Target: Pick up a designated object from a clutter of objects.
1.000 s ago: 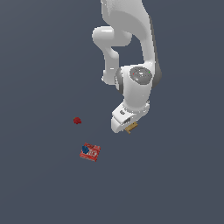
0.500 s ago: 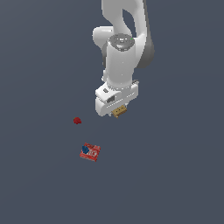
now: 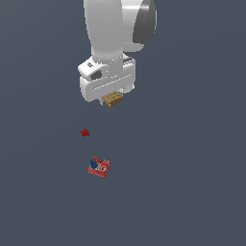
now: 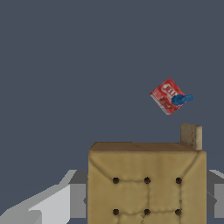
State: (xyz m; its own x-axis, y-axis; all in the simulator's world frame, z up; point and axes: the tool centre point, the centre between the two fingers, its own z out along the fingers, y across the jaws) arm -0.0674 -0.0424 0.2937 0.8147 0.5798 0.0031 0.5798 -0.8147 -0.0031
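The designated object, a tan cracker-like square block (image 3: 113, 98) with dark dots, hangs well above the floor under the white hand. My gripper (image 3: 113, 97) is shut on it, and most of it shows below the hand in the exterior view. In the wrist view the block (image 4: 146, 183) fills the foreground between the grey fingers (image 4: 76, 199). The rest of the clutter of objects lies on the floor below: a tiny dark red lump (image 3: 85, 132) and a red flat box with a blue object on it, which the wrist view also shows as the red box (image 4: 168, 96).
The floor (image 3: 192, 182) is a plain dark grey surface. The white arm (image 3: 115, 33) rises from the hand toward the top of the exterior view.
The arm has swung toward the exterior view's left and risen, carrying the tan block higher. The red box and red lump have stayed put.
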